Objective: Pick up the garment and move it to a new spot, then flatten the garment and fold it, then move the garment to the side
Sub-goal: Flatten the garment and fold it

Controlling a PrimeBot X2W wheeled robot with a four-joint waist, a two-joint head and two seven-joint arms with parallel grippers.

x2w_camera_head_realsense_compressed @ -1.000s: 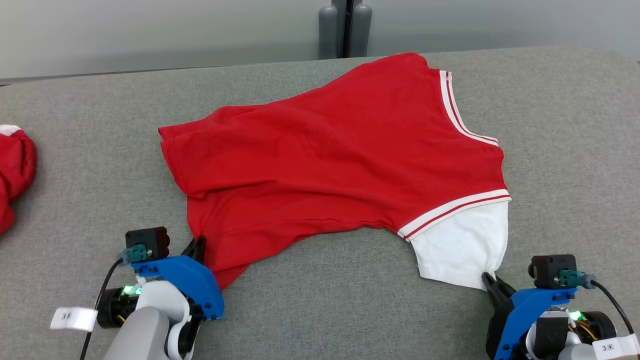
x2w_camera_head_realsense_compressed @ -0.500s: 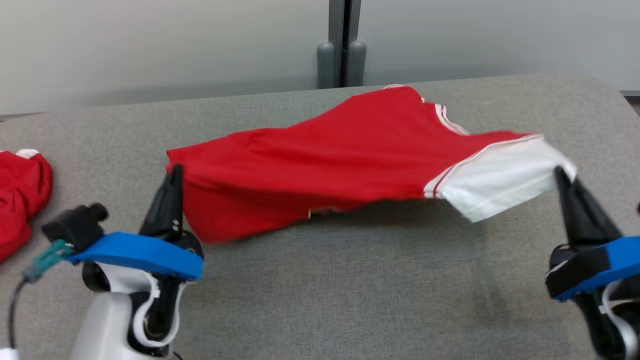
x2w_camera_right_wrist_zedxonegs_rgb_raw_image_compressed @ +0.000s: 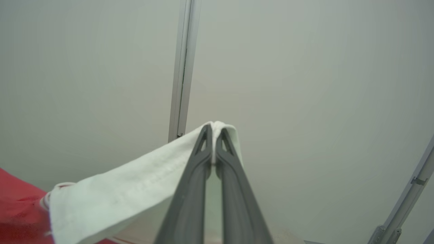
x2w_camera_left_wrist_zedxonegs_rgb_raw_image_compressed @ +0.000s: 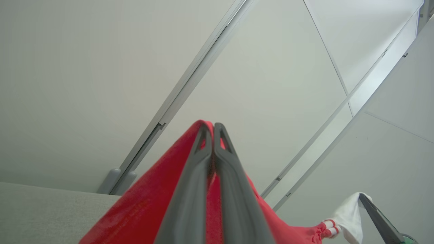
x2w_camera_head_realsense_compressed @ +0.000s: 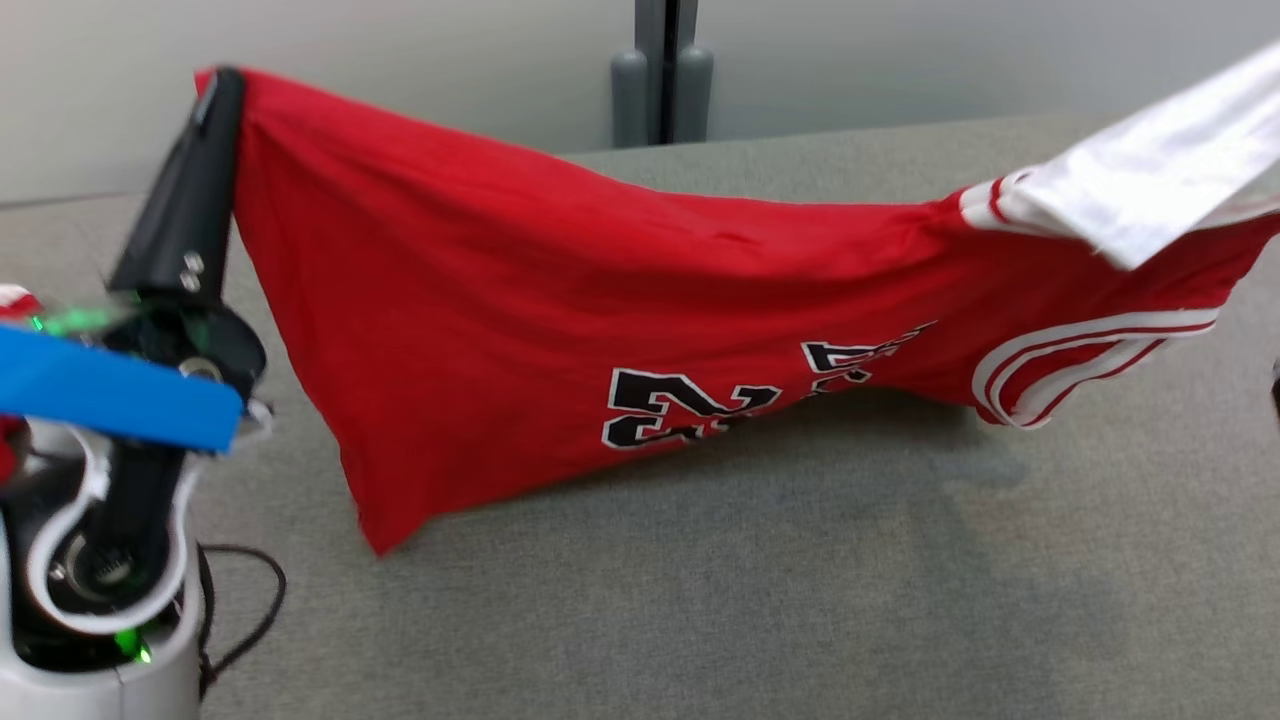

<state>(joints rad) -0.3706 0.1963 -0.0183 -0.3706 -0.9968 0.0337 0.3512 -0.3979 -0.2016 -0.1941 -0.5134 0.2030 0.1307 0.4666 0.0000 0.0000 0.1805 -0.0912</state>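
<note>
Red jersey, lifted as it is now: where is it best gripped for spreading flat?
Probably at its two ends, as held: the left gripper shut on a red hem corner, the right gripper on the white sleeve edge, each coming from the robot's side onto thin edge cloth. So held, the jersey hangs stretched between them.

garment is hanging stretched left to right above the table. left gripper is pinching its upper left corner, high up. right gripper is pinching the sleeve at far right. lower left corner is dangling nearest the table. post is standing behind, at centre.
</note>
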